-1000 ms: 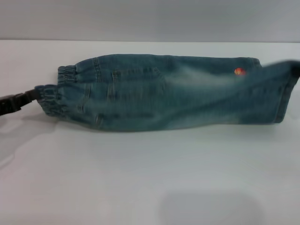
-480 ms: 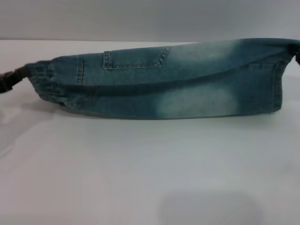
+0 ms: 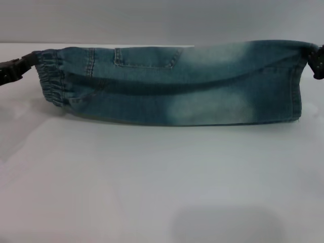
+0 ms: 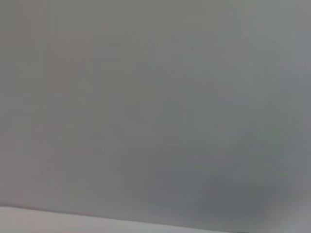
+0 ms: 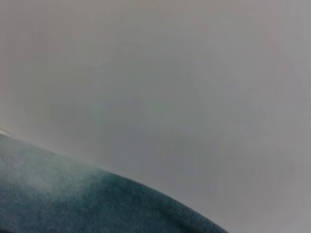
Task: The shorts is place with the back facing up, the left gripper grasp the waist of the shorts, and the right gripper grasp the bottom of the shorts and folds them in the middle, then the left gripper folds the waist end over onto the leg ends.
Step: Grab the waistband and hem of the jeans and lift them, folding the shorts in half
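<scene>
The faded blue denim shorts [image 3: 172,83] hang stretched across the head view, lifted off the white table [image 3: 152,177], folded lengthwise with one back pocket [image 3: 147,56] showing near the top edge. My left gripper [image 3: 28,62] is shut on the gathered elastic waist [image 3: 50,76] at the far left. At the far right edge my right gripper [image 3: 315,58] is shut on the upper corner of the leg ends [image 3: 297,83], whose stitched hem hangs straight down. The right wrist view shows only a strip of denim [image 5: 73,199]. The left wrist view shows no shorts.
The white table runs below and in front of the hanging shorts, with a soft shadow on its near part [image 3: 225,223]. A grey wall [image 3: 152,20] stands behind the table's far edge.
Both grippers have raised the shorts. The upper layer has swung over, hiding the cartoon patch and showing one back pocket. The waist end moved up, and the lower edge now hangs higher.
</scene>
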`<state>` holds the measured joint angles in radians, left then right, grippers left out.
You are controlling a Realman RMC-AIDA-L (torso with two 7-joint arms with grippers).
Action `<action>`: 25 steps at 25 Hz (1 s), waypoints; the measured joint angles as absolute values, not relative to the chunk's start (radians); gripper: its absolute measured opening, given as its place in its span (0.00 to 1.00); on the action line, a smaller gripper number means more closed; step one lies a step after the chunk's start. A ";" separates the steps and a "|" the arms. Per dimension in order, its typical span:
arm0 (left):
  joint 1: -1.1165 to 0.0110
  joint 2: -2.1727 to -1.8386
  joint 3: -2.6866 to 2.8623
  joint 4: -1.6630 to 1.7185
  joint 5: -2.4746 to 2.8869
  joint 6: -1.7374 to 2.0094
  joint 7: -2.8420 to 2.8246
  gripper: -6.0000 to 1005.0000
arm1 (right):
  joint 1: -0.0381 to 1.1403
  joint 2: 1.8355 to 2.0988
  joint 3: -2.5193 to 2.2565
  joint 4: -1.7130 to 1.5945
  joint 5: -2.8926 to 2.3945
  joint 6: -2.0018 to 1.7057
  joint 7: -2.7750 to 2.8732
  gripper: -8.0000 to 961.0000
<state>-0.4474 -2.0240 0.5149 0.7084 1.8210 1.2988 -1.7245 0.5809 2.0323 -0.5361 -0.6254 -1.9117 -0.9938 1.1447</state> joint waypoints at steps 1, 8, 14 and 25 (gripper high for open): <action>-0.453 -2.025 0.517 0.708 1.821 1.290 -1.722 0.04 | 0.583 2.034 -0.536 -0.624 -1.905 -0.985 1.140 0.01; -0.473 -2.029 0.523 0.702 1.828 1.268 -1.713 0.05 | 0.609 2.041 -0.543 -0.621 -1.844 -0.942 1.129 0.01; -0.476 -2.032 0.524 0.702 1.830 1.261 -1.713 0.05 | 0.630 2.044 -0.547 -0.597 -1.844 -0.900 1.118 0.01; -0.473 -2.037 0.567 0.683 1.834 1.207 -1.713 0.06 | 0.632 2.040 -0.548 -0.555 -1.849 -0.853 1.065 0.01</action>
<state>-0.4732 -2.0374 0.5671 0.6833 1.8341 1.2065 -1.7131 0.6320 2.0405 -0.5476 -0.5550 -1.8485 -0.8529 1.0652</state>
